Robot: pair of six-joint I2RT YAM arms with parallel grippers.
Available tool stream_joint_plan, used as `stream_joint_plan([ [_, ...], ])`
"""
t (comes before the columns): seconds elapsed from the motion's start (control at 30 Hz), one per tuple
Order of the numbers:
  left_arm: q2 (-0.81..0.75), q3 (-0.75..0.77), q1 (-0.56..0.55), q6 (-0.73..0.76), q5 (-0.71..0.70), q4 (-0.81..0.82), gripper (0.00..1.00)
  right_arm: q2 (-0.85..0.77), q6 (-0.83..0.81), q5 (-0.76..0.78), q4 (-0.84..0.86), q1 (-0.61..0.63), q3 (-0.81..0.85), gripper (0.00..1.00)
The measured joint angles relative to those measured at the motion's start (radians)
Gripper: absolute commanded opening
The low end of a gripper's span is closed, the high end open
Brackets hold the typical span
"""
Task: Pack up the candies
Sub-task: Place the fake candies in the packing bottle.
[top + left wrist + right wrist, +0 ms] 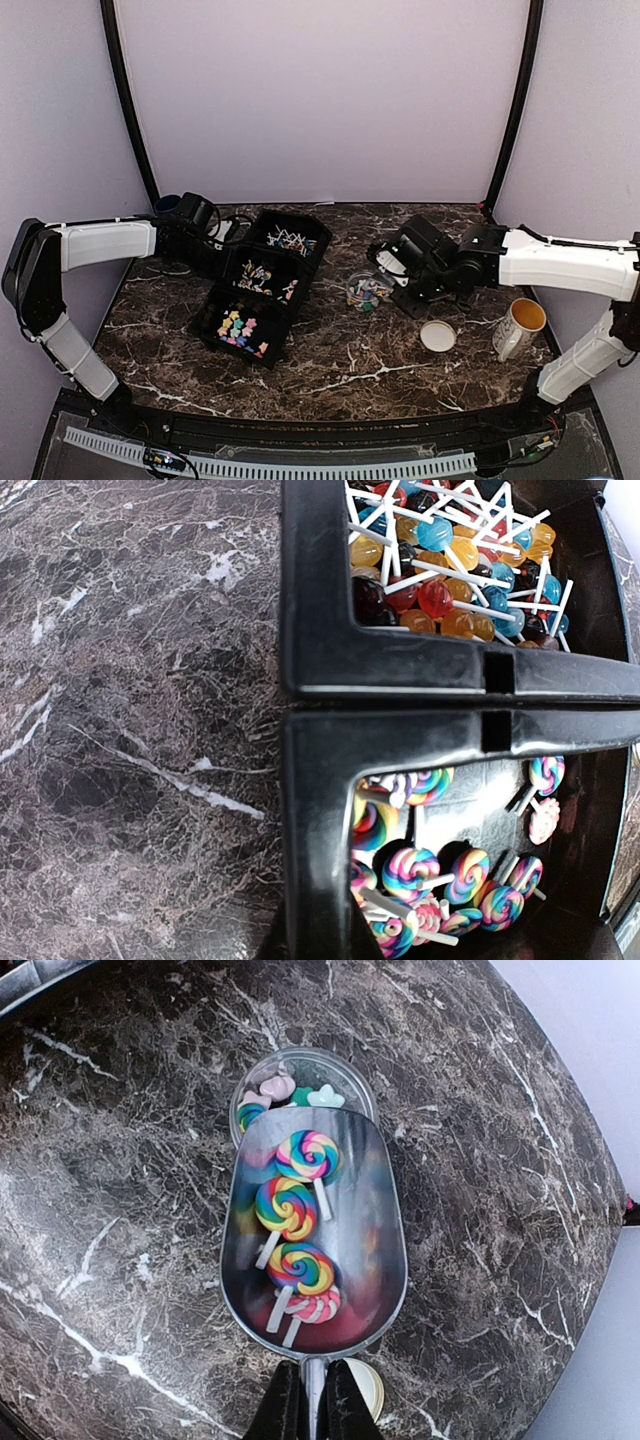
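**Right gripper** (308,1392): fingers are pressed onto the thin handle of a metal scoop (378,1250). The scoop lies near level, its tip over the rim of a small clear jar (357,1075) on the table (120,1210). The candies (287,1207) on the scoop are three swirl lollipops and a striped one, lying in a row. A few pastel ones sit in the jar already.

**Step, as we judge it:** emptying a scoopful into the jar. The next move calls for dipping the scoop's tip over the mouth, slowly. The scoop looks at least as wide as the jar, so sticks could catch on the rim or slide off onto the table.

**Left gripper** (215,232): it sits at the left wall of the black tray (400,675). The jaws are closed, but we cannot tell whether they nip the tray wall.

**Views compared:**
- The right wrist best shows the scoop's load and the jar's contents.
- The left wrist alone shows the stock up close: round lollipops in one compartment, swirls in the next. Its own fingertips show at the bottom edge.
- The top view alone gives the layout: tray left, jar centre, tan lid (437,336) and mug (520,325) to the right. The lid is off, so the jar is not yet closed.
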Motion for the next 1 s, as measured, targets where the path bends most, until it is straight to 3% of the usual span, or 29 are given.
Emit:
stream_joint_plan([
  [1.0,0.000,0.000,0.000,0.000,0.000,0.000,0.00,0.119,0.003,-0.009,-0.284,0.000,0.197,0.00],
])
